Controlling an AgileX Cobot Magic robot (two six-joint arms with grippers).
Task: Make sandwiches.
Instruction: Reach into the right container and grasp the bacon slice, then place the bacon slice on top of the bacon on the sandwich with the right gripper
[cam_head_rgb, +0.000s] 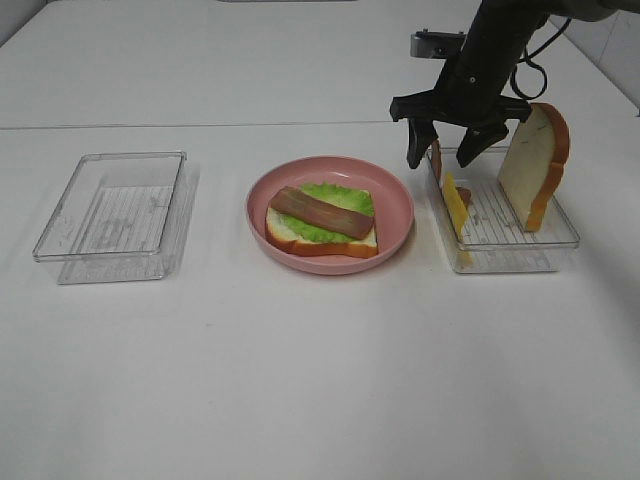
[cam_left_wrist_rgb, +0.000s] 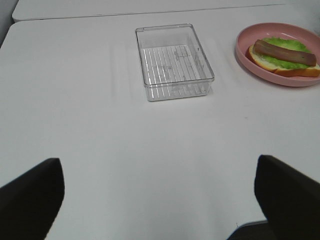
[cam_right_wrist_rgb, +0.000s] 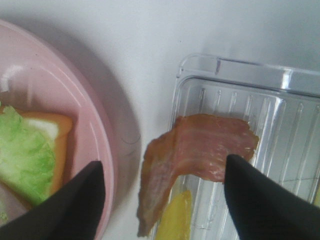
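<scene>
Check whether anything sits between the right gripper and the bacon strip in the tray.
Nothing visible does. The right gripper is closing around the bacon strip, which drapes over the tray wall. The cheese slice leans just beside it, and the bread slice stands further off.

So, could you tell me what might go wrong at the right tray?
The bacon drapes over the tray rim, so the closing right gripper may catch the rim or push it out. The cheese sits right beside it and could be grabbed too. The upright bread could be knocked over by the arm.
</scene>
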